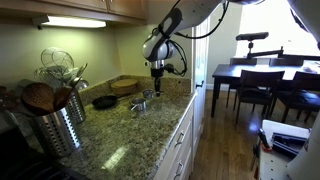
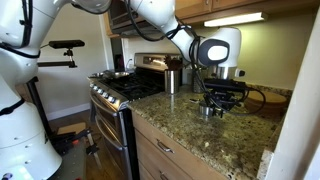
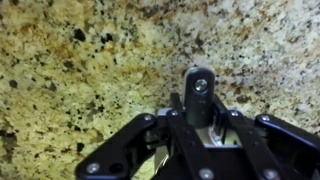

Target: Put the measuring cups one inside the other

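My gripper (image 3: 200, 88) is partly closed, with its fingers around an object, low over the granite counter. A strip of shiny silver metal (image 3: 206, 134) shows between the fingers, apparently part of a measuring cup. More shiny metal (image 3: 152, 160) shows through the linkage at lower left. In an exterior view the gripper (image 1: 157, 72) hangs above the counter, with one small silver measuring cup held in it and another standing to its left. In an exterior view the gripper (image 2: 215, 98) is just over a shiny cup (image 2: 207, 110).
A small black pan (image 1: 104, 101) and a wooden board (image 1: 125, 85) lie behind the cups. A ribbed steel utensil holder (image 1: 60, 125) stands at the near end. A stove (image 2: 120, 90) and a steel canister (image 2: 172, 80) stand beyond the gripper. The counter's front edge (image 1: 170, 125) drops to drawers.
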`<state>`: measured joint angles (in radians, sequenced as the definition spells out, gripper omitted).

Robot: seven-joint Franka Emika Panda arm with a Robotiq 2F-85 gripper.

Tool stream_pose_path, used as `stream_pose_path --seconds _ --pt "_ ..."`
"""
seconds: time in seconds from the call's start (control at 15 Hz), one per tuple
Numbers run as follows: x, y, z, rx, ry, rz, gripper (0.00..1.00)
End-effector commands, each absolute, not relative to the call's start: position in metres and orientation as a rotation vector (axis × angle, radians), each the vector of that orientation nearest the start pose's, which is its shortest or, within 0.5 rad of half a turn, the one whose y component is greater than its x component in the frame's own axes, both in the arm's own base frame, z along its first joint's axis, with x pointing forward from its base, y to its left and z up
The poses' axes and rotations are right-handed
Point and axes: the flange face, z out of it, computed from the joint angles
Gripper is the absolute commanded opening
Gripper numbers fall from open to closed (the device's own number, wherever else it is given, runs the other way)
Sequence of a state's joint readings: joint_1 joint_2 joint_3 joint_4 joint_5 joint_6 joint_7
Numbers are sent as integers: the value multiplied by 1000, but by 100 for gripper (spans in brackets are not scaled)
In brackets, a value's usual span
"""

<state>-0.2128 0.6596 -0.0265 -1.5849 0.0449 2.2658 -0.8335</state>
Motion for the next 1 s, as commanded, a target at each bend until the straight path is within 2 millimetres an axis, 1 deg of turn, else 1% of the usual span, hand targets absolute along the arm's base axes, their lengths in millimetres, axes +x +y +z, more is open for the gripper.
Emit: stream_pose_path --seconds 0.0,0.53,0.93 --pt "681 -160 274 -3010 -823 -136 13" --pt "692 -141 284 -2988 -865 -178 13" --pt "694 -126 283 -2961 -902 -171 13"
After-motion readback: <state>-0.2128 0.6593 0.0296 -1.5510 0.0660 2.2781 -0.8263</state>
